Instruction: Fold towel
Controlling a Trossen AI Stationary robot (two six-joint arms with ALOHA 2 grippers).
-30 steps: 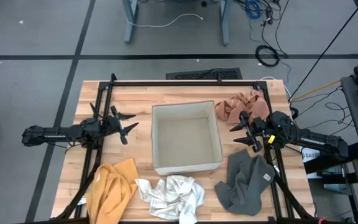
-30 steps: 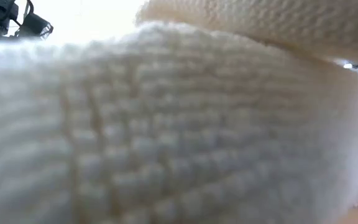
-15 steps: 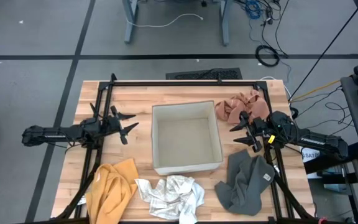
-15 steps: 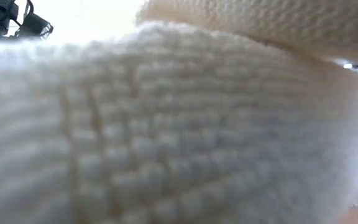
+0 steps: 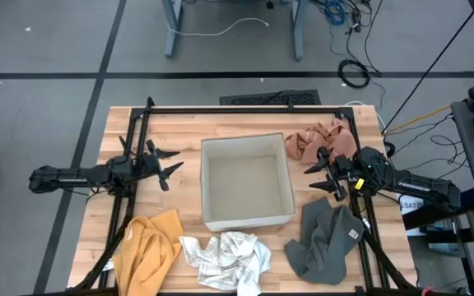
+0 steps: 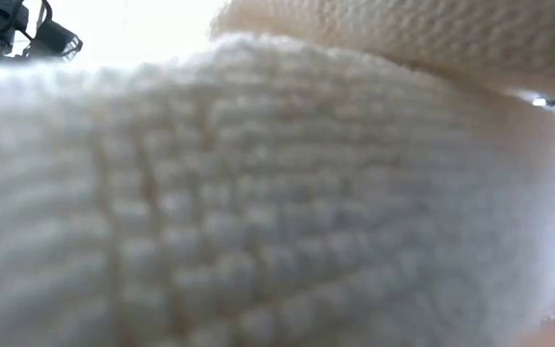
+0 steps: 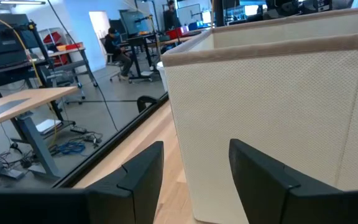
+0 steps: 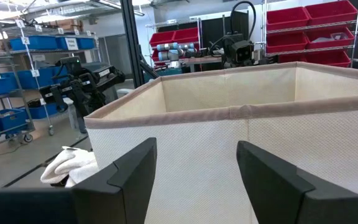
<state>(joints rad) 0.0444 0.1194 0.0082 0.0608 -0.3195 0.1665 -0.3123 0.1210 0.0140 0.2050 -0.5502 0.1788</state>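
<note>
Four crumpled towels: mustard [image 5: 148, 247]; white [image 5: 227, 259]; grey [image 5: 322, 242]; pink [image 5: 322, 141].

A matt woven-fabric bin [image 5: 247, 182] sits on a smooth pale wood table [image 5: 188, 123] among soft crumpled cloth towels [image 5: 322, 240]

No text, label or number can be read for certain in any view. In the high view, off the right edge of the table, a small white sheet with dark lettering lies below the right arm, too small to make out. In the right wrist view, at the upper left of the frame, white tags sit on the blue bins [image 8: 42, 42], but their print is unreadable.
</note>
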